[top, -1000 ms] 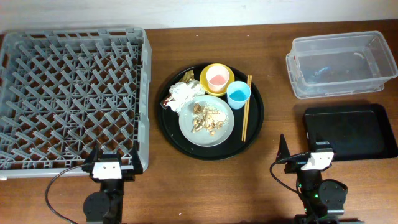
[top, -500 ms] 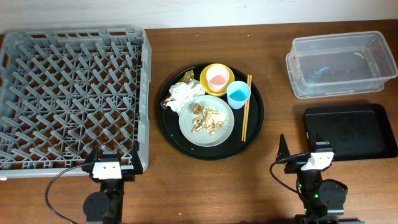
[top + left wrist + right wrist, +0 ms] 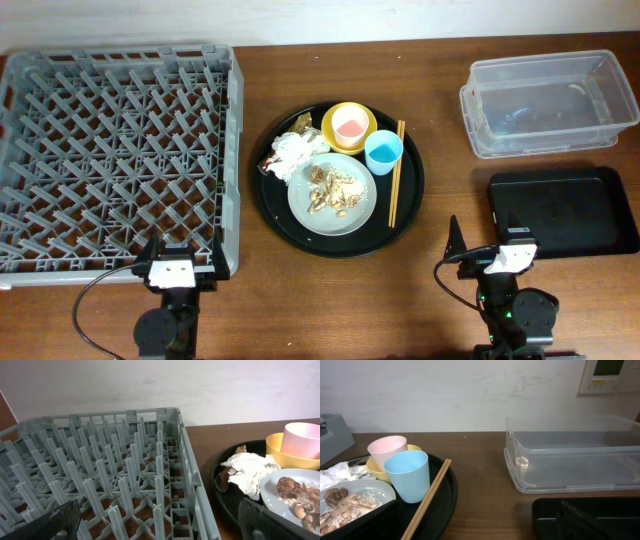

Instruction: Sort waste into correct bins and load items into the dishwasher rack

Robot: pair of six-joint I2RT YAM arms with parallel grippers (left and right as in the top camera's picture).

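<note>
Nothing has moved: left gripper (image 3: 185,248) and right gripper (image 3: 490,242) sit spread, empty. Chopsticks (image 3: 395,172) lie at the round black tray's (image 3: 413,186) right side — light, stiff, slippery; pinch mid-length.

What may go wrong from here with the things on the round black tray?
The pink cup sits inside the yellow bowl; lifting the bowl may tip it out.
The plate carries food scraps; racking it first would likely spill them into the dishwasher rack.
The chopsticks lie close beside the blue cup; picking them up may knock it over.
</note>
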